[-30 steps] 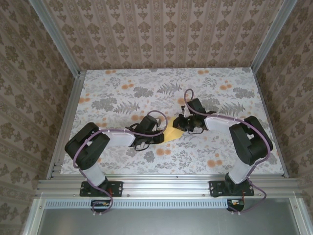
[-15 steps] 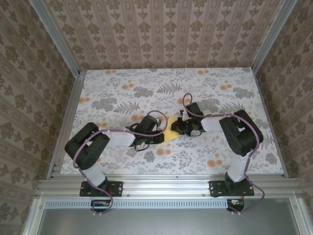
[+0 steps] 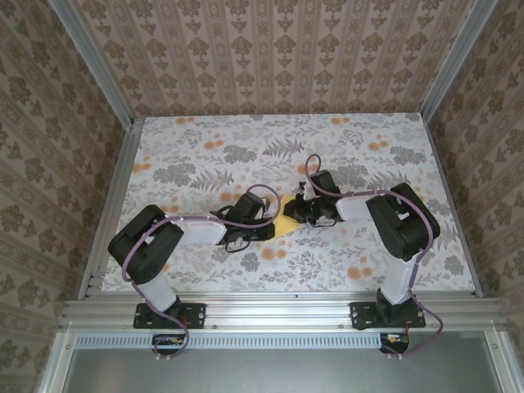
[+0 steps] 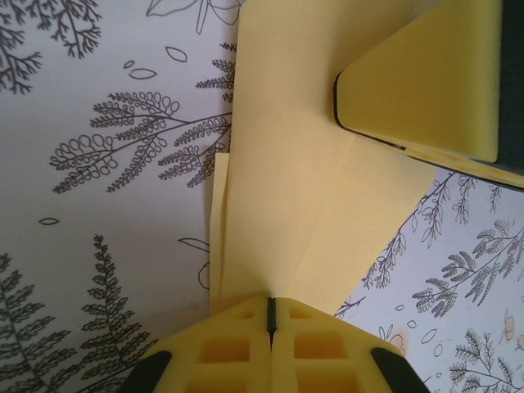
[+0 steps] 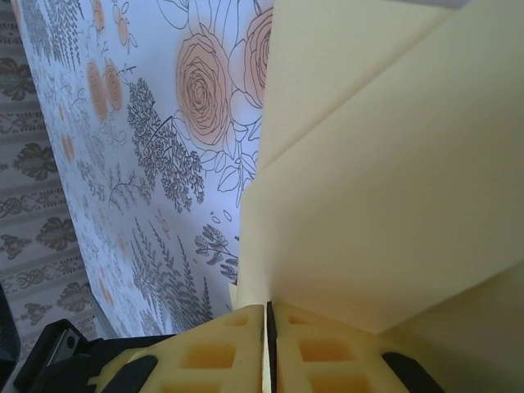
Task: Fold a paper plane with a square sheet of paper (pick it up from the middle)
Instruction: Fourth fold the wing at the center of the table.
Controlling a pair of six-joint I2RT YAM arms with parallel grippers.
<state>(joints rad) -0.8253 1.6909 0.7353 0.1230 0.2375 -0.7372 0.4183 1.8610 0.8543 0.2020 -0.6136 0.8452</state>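
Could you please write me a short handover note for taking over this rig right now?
Left gripper: shut on one edge of the paper.
Right gripper: slightly open at the paper from the opposite side.
Paper: mid-table, between the two grippers.
Done: several folds made; overlapping layers and creases show.
Left: the remaining folds; it is not yet a finished plane.

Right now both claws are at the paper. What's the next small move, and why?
Probably slide the right claw along the fold to press the crease flat while the left claw holds its end. Only the left claw is shut on the paper, which is already folded over. Its layers sit slightly offset at one edge, so the fold may not be fully set.
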